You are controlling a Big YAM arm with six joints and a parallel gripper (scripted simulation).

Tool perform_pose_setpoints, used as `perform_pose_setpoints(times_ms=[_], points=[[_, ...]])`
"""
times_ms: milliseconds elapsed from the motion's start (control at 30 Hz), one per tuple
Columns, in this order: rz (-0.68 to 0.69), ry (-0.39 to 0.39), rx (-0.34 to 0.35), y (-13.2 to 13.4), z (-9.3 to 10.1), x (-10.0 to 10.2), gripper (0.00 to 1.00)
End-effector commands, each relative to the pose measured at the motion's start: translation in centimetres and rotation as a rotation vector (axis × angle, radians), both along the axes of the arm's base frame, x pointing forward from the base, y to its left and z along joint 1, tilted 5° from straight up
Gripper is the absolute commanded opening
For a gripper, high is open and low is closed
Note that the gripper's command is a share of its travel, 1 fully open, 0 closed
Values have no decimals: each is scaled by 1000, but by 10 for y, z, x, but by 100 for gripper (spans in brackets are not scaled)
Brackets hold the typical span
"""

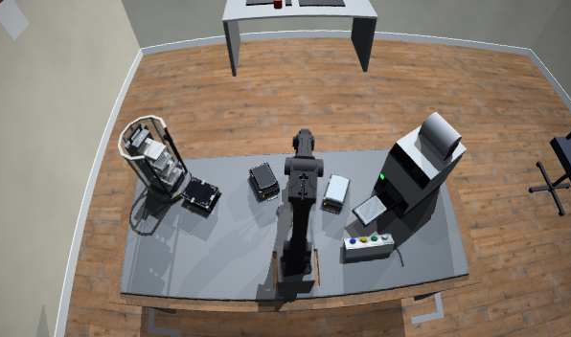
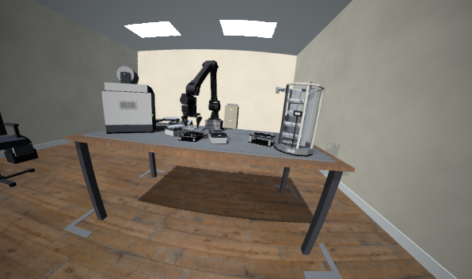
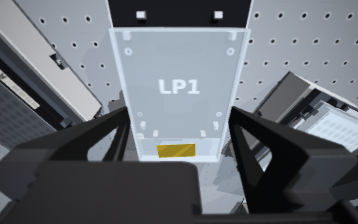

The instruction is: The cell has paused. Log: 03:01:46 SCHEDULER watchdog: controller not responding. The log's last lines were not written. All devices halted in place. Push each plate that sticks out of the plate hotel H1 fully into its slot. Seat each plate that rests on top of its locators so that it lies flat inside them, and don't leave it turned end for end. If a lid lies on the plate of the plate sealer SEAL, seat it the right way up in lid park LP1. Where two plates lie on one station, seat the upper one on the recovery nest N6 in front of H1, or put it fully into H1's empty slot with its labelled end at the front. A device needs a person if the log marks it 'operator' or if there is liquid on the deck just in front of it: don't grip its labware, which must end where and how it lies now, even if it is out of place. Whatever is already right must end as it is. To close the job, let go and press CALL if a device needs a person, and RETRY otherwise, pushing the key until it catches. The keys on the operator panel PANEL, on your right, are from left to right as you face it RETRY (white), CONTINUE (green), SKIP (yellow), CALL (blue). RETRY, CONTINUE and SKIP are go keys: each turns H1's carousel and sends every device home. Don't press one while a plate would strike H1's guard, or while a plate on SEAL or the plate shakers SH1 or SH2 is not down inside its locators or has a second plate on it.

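My gripper (image 3: pixel 179 112) is shut on a clear lid (image 3: pixel 178 65), its fingers on the two long sides. A yellow label (image 3: pixel 176 150) marks the lid's near end. The lid hangs just above lid park LP1 (image 3: pixel 179 86), whose name and locator posts show through it. In the exterior view the gripper (image 2: pixel 189 119) hangs low over the deck beside the sealer SEAL (image 2: pixel 127 110). From above, the arm (image 1: pixel 300 191) hides both the gripper and the park. SEAL's plate (image 1: pixel 370 210) lies bare on its tray.
Plate hotel H1 (image 1: pixel 151 158) stands at the far left with nest N6 (image 1: pixel 201 193) in front. A dark plate sits on one shaker (image 1: pixel 263 181), a white plate on the other (image 1: pixel 336 190). PANEL (image 1: pixel 368 245) is in front of SEAL (image 1: pixel 418 165).
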State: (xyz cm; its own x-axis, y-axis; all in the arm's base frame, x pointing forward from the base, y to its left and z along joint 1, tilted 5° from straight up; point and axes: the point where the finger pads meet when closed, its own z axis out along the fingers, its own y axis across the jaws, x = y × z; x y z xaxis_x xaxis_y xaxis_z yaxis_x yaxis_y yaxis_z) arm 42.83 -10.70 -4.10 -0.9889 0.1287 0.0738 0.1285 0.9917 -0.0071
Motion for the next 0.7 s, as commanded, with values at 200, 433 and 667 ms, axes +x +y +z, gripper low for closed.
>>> perform_pose_setpoints(times_ms=[200, 433, 667], points=[[-3, 7, 1, -7, -17, -4, 84], [-3, 7, 1, -7, -17, -4, 84], [-3, 7, 1, -7, -17, -4, 84]])
